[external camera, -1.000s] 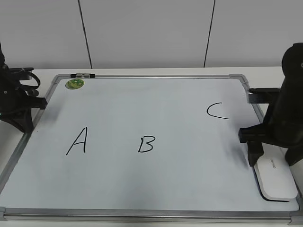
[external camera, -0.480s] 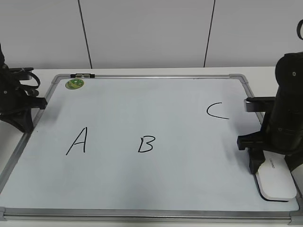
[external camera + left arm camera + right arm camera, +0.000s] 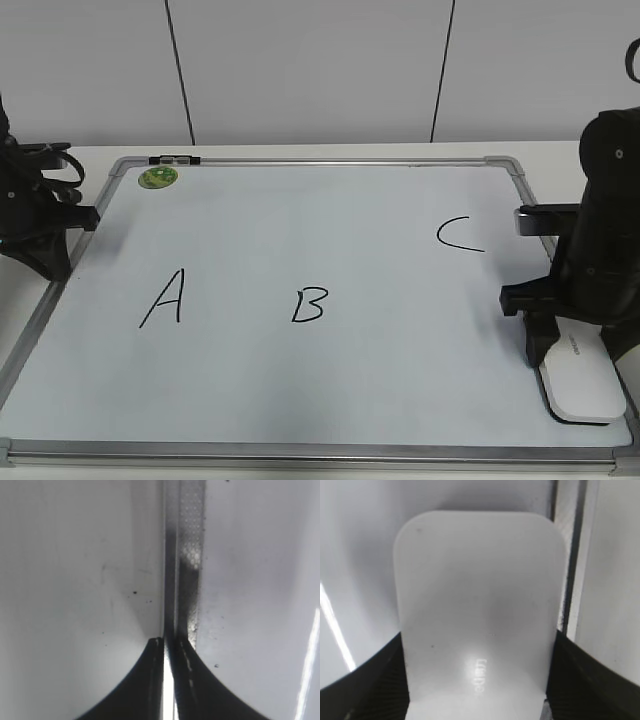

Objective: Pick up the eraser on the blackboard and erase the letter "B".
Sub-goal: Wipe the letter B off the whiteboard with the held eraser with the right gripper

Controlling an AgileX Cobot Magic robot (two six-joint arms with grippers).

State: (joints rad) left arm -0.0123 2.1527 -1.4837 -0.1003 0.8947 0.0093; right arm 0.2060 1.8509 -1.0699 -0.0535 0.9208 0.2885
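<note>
White table (image 3: pixel 90 152) w/ blackboard (image 3: pixel 300 163) flat on it.

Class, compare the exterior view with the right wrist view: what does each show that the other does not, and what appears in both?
Only the exterior view shows the letter "B", the A, the C, the green sticker and the left gripper at the board's left edge. Only the right wrist view shows both fingers flanking the eraser's sides up close. Both show the eraser lying on the blackboard beside its right frame, under the right gripper.
</note>
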